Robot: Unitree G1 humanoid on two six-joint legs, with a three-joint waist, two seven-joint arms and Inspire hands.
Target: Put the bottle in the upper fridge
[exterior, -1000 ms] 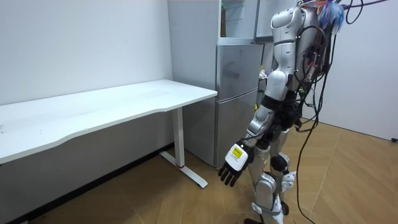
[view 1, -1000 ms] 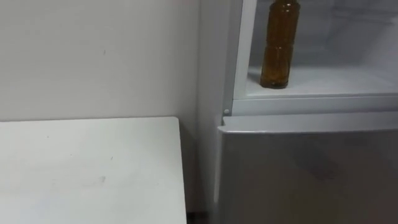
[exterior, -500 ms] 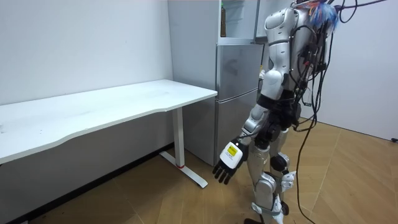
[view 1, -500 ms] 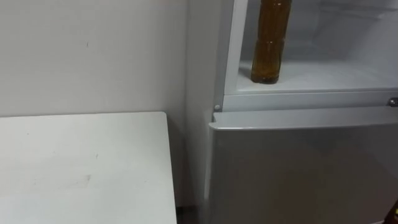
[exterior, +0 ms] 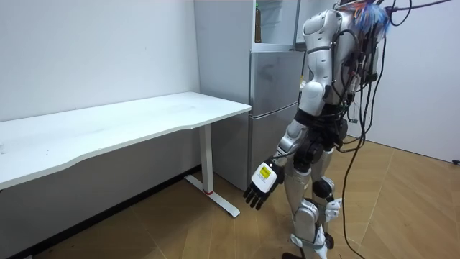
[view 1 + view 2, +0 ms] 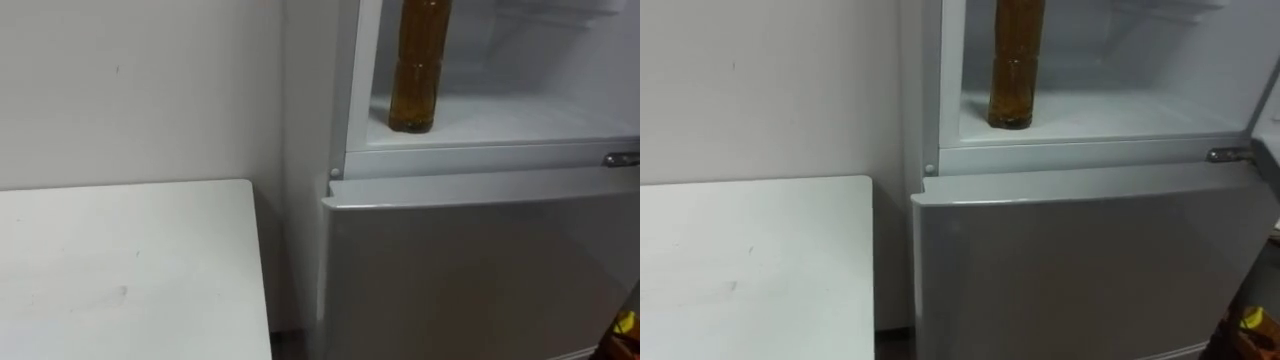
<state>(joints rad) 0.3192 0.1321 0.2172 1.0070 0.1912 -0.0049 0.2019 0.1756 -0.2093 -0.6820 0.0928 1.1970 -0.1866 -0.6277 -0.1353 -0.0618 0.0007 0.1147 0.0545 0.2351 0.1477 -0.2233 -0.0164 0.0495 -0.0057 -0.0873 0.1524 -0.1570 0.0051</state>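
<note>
Plain pale wall [image 6: 130,90] fills the far left of the left eye view, and before it lies one white table [image 6: 120,270], flat and smooth, its right edge straight with a narrow gap between it and the one fridge [image 6: 470,270]. That fridge has three compartments: the two lower doors are shut, smooth silvery sheets, and the upper one stands open with a white shelf [image 6: 520,118]. One bottle [image 6: 418,70] stands upright on that shelf, near its front left corner and just beside the left inner wall; it is round, ribbed and amber, and the shelf to its right is bare. One small metal hinge [image 6: 620,158] sits at the right end of the ledge below the upper compartment. At the lower right corner a dark shape with a yellow patch is a thing beyond the fridge. The room view shows the robot standing upright on a wooden floor [image 5: 410,208] before the fridge, right of the table, with open floor around it. Its left hand [image 5: 260,185] hangs low with fingers relaxed, holding nothing.
</note>
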